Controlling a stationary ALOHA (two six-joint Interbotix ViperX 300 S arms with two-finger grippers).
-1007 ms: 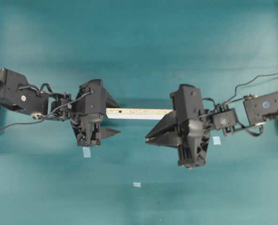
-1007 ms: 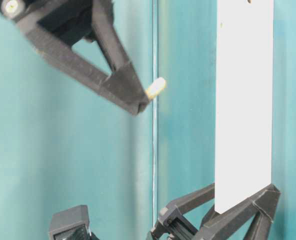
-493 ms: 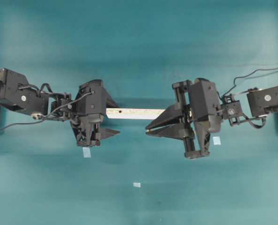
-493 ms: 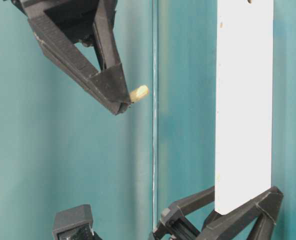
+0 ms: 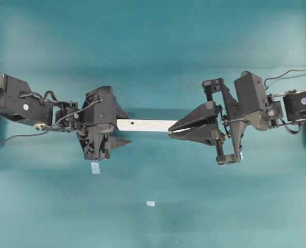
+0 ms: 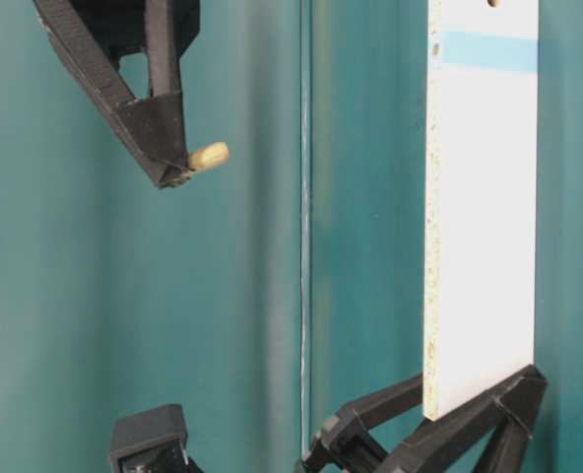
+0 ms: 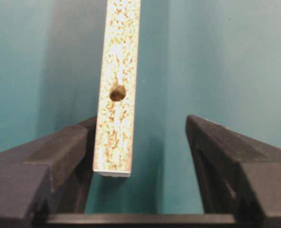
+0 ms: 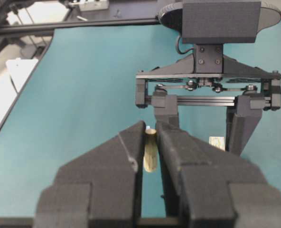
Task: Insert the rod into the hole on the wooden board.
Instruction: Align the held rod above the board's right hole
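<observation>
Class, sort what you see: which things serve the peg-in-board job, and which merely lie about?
Job: rod in the right gripper; wooden board; hole; left gripper.
Lying about: three tape squares.

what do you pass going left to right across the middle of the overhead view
left gripper → wooden board → right gripper, shut on the rod, which this view barely shows.
</observation>
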